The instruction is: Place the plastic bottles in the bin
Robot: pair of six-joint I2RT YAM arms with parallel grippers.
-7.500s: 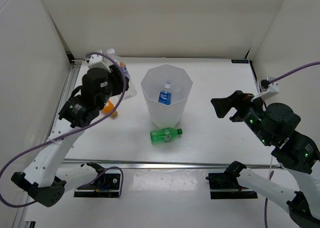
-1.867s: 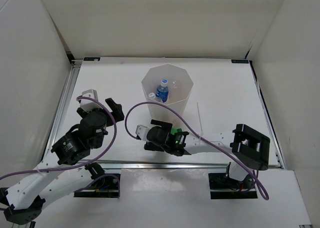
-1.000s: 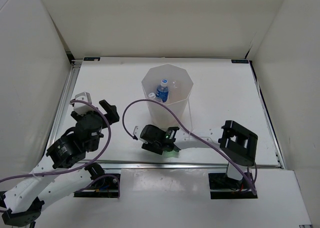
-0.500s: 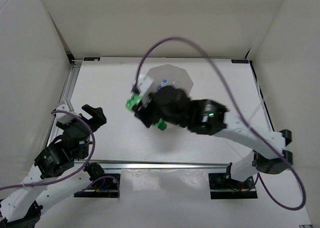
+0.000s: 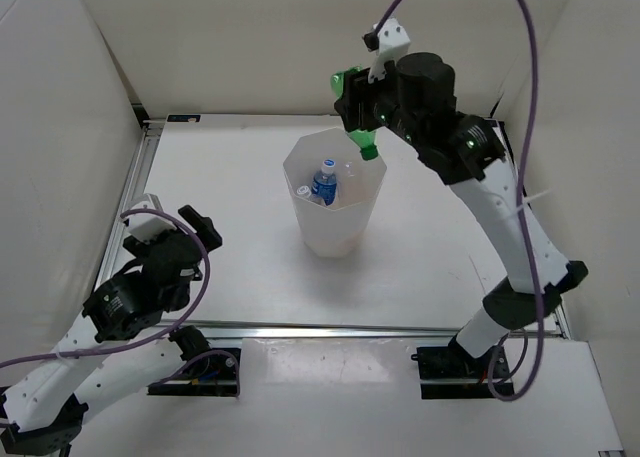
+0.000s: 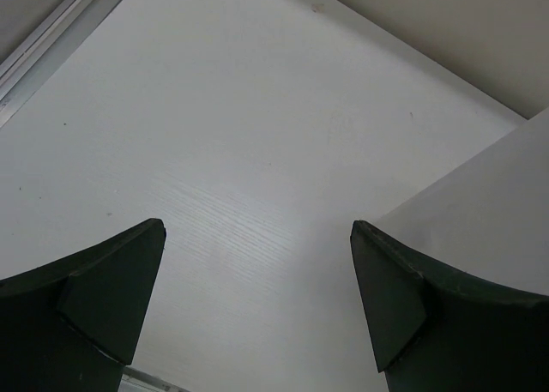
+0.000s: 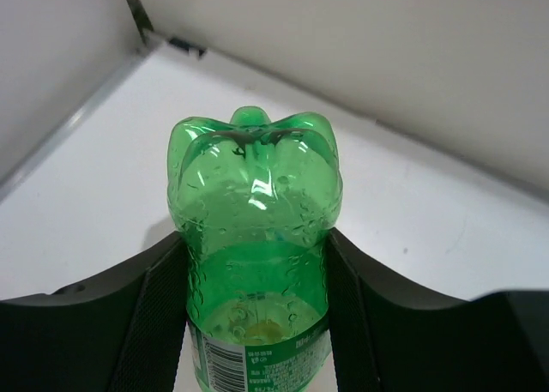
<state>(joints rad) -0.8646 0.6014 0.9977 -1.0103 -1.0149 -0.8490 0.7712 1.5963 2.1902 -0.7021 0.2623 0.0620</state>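
Observation:
The white faceted bin (image 5: 335,233) stands mid-table. Inside it I see a blue-labelled clear bottle (image 5: 325,183) and two other clear bottles (image 5: 350,167) near the rim. My right gripper (image 5: 358,112) is raised high over the bin's far right rim and is shut on the green bottle (image 5: 362,139), whose cap end points down toward the bin. In the right wrist view the green bottle (image 7: 255,203) sits between both pads of the right gripper (image 7: 255,246), base pointing away. My left gripper (image 5: 203,227) hangs open at the near left, and its wrist view shows the left gripper (image 6: 256,229) over bare table.
White enclosure walls close in the table on the left, back and right. A metal rail (image 5: 140,177) runs along the left edge and another (image 5: 350,329) along the front. Purple cables loop off both arms.
The right arm has lifted the green bottle from the table in front of the bin to high above the bin's far rim. The left arm has drawn back toward the near left.

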